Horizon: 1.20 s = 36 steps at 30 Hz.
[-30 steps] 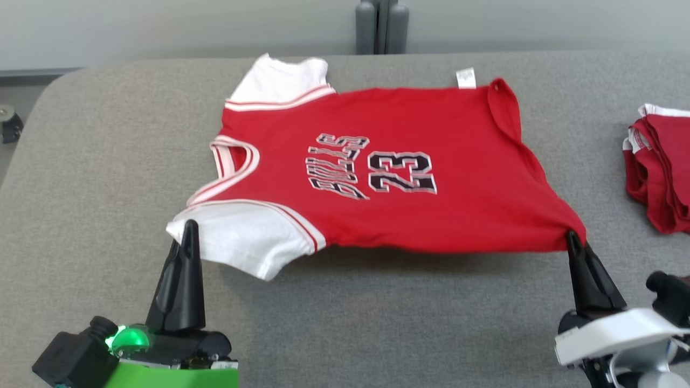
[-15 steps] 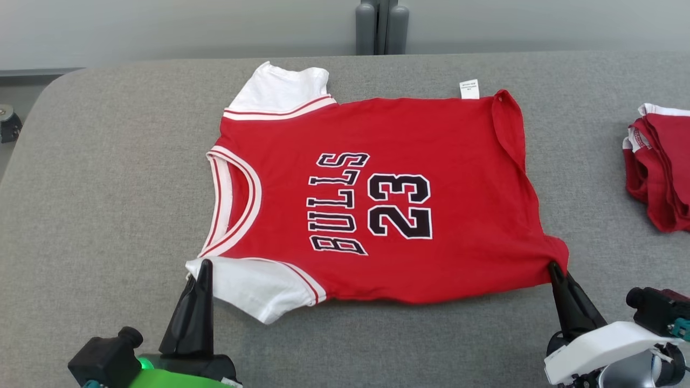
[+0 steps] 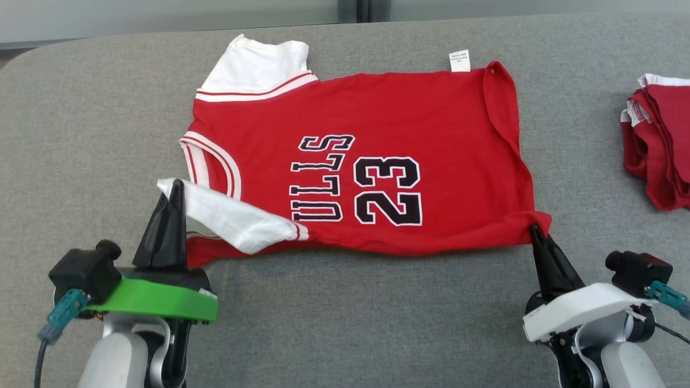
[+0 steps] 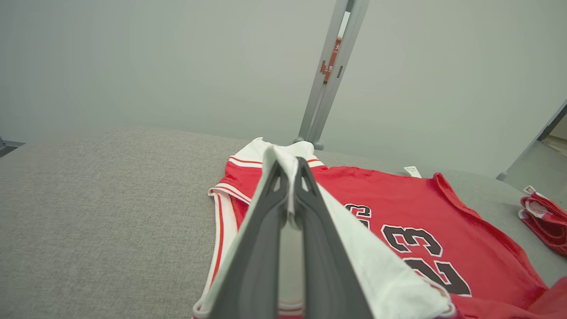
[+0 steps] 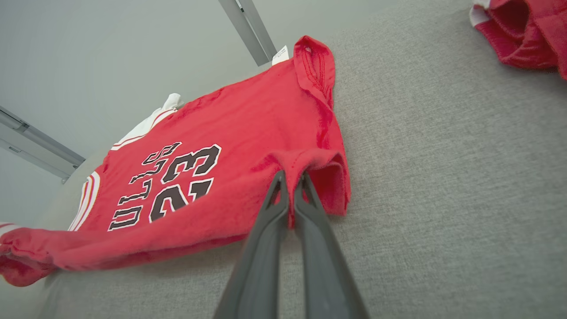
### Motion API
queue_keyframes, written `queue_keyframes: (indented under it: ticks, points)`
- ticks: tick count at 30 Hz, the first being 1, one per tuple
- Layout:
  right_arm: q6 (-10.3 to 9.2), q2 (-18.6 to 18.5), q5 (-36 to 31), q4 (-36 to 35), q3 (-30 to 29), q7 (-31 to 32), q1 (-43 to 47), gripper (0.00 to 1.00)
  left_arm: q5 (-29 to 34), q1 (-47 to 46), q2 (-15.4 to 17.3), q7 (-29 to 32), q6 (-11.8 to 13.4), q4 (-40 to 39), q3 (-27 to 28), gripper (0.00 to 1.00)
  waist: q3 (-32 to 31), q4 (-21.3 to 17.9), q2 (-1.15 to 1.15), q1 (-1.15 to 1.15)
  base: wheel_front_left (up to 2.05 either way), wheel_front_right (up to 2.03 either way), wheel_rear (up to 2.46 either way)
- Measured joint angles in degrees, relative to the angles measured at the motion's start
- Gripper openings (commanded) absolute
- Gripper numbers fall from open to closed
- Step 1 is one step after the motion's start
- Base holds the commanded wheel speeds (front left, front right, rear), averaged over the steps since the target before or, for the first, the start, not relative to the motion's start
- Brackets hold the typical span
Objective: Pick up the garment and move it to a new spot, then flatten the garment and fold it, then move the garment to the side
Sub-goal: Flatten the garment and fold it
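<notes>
Cloth of grey weave covers the surface [image 3: 345, 323] before you, and a plain pale wall [image 4: 133, 57] with a grey metal post [image 4: 330, 75] stands behind it. At the right edge you see a pile of red clothes [image 3: 660, 145], well apart from the garment [image 3: 431, 118], a red jersey lying mid-surface. Your left claw [image 3: 173, 187] is closed on its white sleeve [image 3: 232, 218], which is lifted and laid over the red front. Your right claw [image 3: 533, 228] pinches the near hem corner. A white label [image 3: 459, 60] sticks out at the far edge.
</notes>
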Motion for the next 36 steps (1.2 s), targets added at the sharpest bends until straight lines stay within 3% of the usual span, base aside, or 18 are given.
queue_keyframes:
  ticks: [10,26,27,28,29,30,36]
  points:
    - [0.00,0.0,-1.4,7.6,1.2,-3.1,-10.0,0.00,0.0,-14.4,0.1,-3.4,-2.0,15.9,-0.5,0.00,3.7,-2.7,0.00,0.00,0.00,0.00,0.00]
    - [0.00,0.0,-1.1,14.8,4.9,-6.8,-17.1,0.00,0.4,-25.0,-0.7,-6.2,-3.4,30.9,-3.1,0.00,6.6,-4.7,0.00,0.00,0.00,0.00,0.00]
    - [0.00,0.0,-1.1,15.1,5.0,-7.0,-17.2,0.17,0.8,-25.7,-0.8,-6.3,-3.4,31.6,-3.4,0.00,6.6,-4.7,0.00,0.00,0.00,0.00,0.00]
    - [0.00,0.0,-1.1,15.2,5.0,-7.1,-17.4,0.44,1.2,-26.2,-0.8,-6.4,-3.4,32.0,-3.6,0.00,6.6,-4.6,0.00,0.00,0.00,0.00,0.00]
    - [0.00,0.0,-1.1,15.4,5.0,-7.3,-17.6,0.94,1.5,-27.0,-0.8,-6.4,-3.5,32.6,-3.9,0.36,6.7,-4.6,0.00,0.00,0.00,0.00,0.00]
    - [0.00,0.0,-1.1,15.5,5.1,-7.4,-17.9,1.00,2.1,-27.6,-0.8,-6.4,-3.6,32.9,-4.0,1.00,6.7,-4.5,0.00,0.01,0.00,0.00,0.00]
    - [0.00,0.0,-1.5,15.5,4.8,-8.2,-18.1,1.00,2.6,-29.2,-1.9,-6.7,-3.7,31.4,-3.8,1.00,6.1,-4.1,0.00,0.00,0.00,0.00,0.00]
